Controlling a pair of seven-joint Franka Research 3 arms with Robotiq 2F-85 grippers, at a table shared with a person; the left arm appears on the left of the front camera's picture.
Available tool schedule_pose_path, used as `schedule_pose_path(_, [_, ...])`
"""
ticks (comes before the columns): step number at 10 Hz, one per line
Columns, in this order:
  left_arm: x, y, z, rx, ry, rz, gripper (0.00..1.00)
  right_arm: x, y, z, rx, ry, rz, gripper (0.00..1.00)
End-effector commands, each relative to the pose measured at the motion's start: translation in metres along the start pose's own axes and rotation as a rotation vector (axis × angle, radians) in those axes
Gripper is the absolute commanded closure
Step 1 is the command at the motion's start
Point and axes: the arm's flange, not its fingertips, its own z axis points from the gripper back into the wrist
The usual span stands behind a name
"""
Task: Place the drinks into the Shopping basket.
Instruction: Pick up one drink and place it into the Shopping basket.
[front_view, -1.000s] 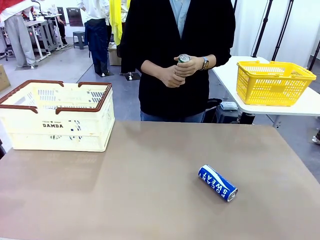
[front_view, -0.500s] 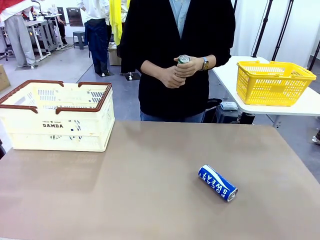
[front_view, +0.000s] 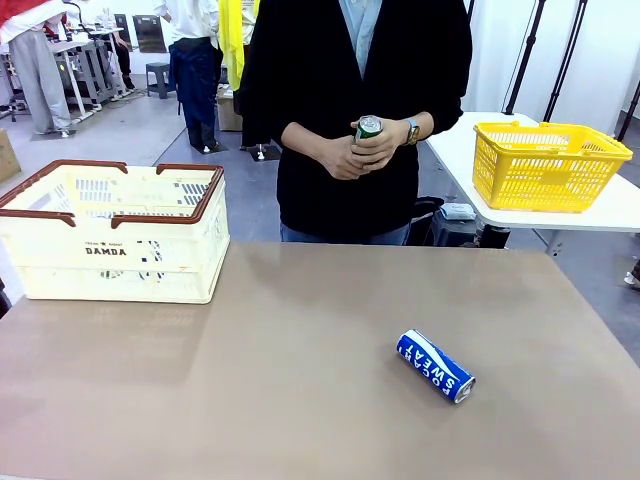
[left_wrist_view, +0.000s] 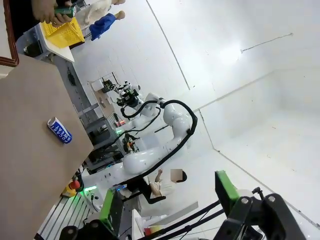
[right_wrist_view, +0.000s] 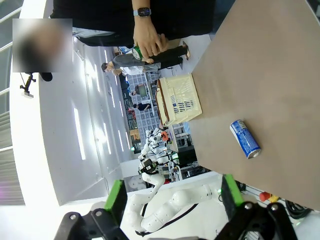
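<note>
A blue Pocari Sweat can (front_view: 435, 366) lies on its side on the brown table, right of the middle; it also shows as the blue can (left_wrist_view: 59, 130) and blue can (right_wrist_view: 245, 139) in the wrist views. At the far side, a person holds a green can (front_view: 368, 127) in both hands at chest height. The cream Shopping basket (front_view: 115, 232) with a brown rim stands at the table's far left, and the wrist view catches it as the basket (right_wrist_view: 180, 100). My left gripper (left_wrist_view: 167, 200) and right gripper (right_wrist_view: 172, 196) are both open, held high and off the table, with nothing between their fingers.
A yellow mesh basket (front_view: 545, 165) sits on a separate white table at the back right. The table's right edge (front_view: 590, 330) runs well away from the blue can. Other people and equipment stand far behind.
The person's hands have shifted the green can slightly lower. The blue can and the basket have not moved.
</note>
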Motion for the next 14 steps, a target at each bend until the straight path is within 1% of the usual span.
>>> schedule_pose_path(1, [0.0,-0.001,-0.003,-0.027,-0.006,-0.007,0.0,-0.003,0.005,0.0,-0.001,0.008,-0.018,0.0])
schedule_pose_path(6, [0.0,-0.001,-0.003,-0.027,-0.006,-0.007,0.0,-0.003,0.005,0.0,-0.001,0.008,-0.018,0.0])
schedule_pose_path(7, [0.0,-0.001,-0.003,-0.027,-0.006,-0.007,0.0,0.0,0.0,0.0,0.0,0.0,0.0,0.0])
schedule_pose_path(8, [0.0,-0.001,-0.003,-0.027,-0.006,-0.007,0.0,0.006,0.016,-0.032,-0.094,0.067,0.076,0.0])
schedule_pose_path(9, [0.0,-0.001,-0.003,-0.027,-0.006,-0.007,0.0,0.006,0.034,-0.068,-0.178,0.173,0.173,0.0])
schedule_pose_path(10, [0.0,-0.001,-0.003,-0.027,-0.006,-0.007,0.0,0.0,0.051,-0.115,-0.321,0.265,0.26,0.0])
schedule_pose_path(11, [0.0,-0.001,-0.003,-0.027,-0.006,-0.007,0.0,-0.007,0.06,-0.159,-0.454,0.337,0.335,0.0])
schedule_pose_path(12, [0.0,-0.001,-0.003,-0.027,-0.006,-0.007,0.0,-0.019,0.064,-0.205,-0.614,0.398,0.428,0.0])
schedule_pose_path(13, [0.0,-0.001,-0.003,-0.027,-0.006,-0.007,0.0,-0.034,0.062,-0.251,-0.733,0.471,0.519,0.0])
schedule_pose_path(14, [0.0,-0.001,-0.003,-0.027,-0.006,-0.007,0.0,-0.052,0.052,-0.3,-0.816,0.558,0.603,0.0])
